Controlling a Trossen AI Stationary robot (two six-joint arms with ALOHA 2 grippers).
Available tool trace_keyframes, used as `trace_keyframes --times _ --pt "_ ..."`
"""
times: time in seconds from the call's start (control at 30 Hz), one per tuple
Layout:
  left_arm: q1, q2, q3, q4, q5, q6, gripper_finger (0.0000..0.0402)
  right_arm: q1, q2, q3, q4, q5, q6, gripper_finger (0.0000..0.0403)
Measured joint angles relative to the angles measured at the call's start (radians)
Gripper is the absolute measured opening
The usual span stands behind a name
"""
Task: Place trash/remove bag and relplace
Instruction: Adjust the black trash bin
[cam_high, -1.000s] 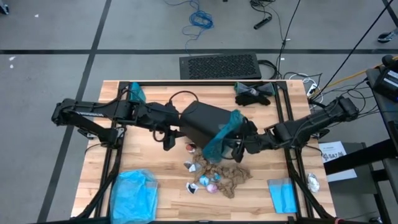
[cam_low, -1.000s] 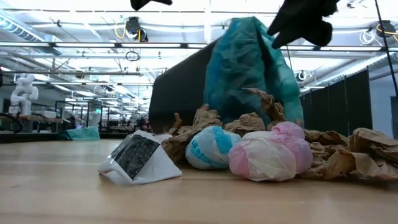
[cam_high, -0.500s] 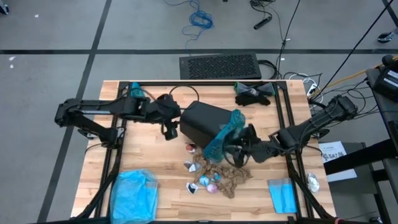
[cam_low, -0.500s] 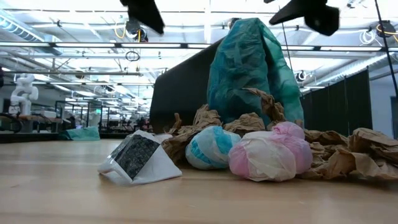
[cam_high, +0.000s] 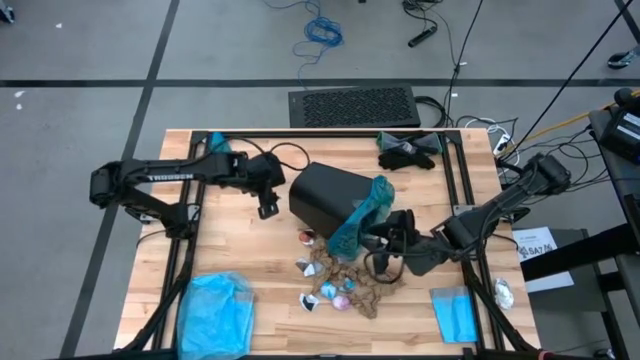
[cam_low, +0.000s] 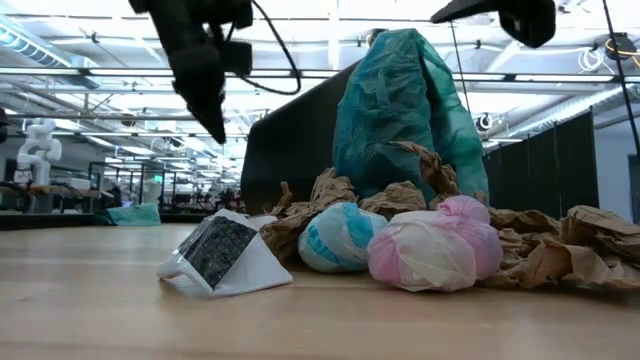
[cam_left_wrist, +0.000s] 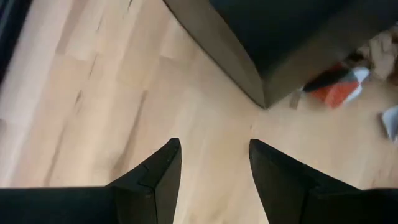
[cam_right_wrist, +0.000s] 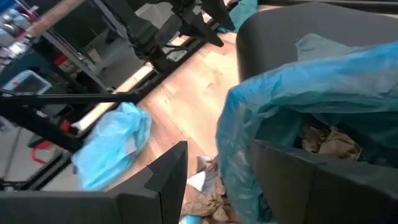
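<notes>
The black bin (cam_high: 322, 194) lies on its side mid-table, with the teal bag (cam_high: 358, 218) spilling from its mouth toward the table's near edge. The trash (cam_high: 346, 280), brown netting paper with white, pink and pale blue balls (cam_low: 425, 245), is heaped on the table in front of the mouth, and some shows inside the bag (cam_right_wrist: 323, 140). My left gripper (cam_left_wrist: 214, 168) is open, pointing steeply down over bare wood beside the bin's closed-end corner (cam_left_wrist: 261, 68). My right gripper (cam_right_wrist: 217, 180) is open on the mouth's right side, near the bag's rim (cam_right_wrist: 236, 143).
A pale blue plastic bag (cam_high: 215, 312) lies at the near left corner and a folded blue one (cam_high: 455, 315) at the near right. A black bundle (cam_high: 405, 152) sits at the far right. Dark frame rails (cam_high: 458, 190) run along the table's sides.
My left gripper has sunk beside the bin's closed end, drawn a little toward the table's far edge, and tipped to point more steeply down. My right gripper has risen slightly beside the bag and rolled. The bin, bag and trash have stayed put.
</notes>
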Motion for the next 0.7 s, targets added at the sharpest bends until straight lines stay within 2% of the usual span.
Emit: trace_keyframes --times 0.2,0.37,0.47,0.6,0.7 --pt "0.025 0.000 -0.123 0.191 0.007 -0.055 0.0184 -0.050 0.054 0.000 0.029 -0.044 -0.012 0.0168" --pt "0.042 0.000 -0.160 0.267 0.007 -0.068 0.0184 -0.113 0.082 0.000 0.039 -0.048 -0.019 0.0164" --pt "0.048 -0.001 -0.160 0.304 0.024 -0.070 0.0184 -0.149 0.083 0.000 0.054 -0.057 -0.039 0.0125" --pt "0.046 -0.001 -0.160 0.318 0.039 -0.094 0.0184 -0.191 0.051 0.000 0.059 -0.131 -0.108 0.0022" --pt "0.044 -0.001 -0.160 0.307 0.064 -0.099 0.0184 -0.228 0.027 0.025 0.004 -0.164 -0.126 0.0007"
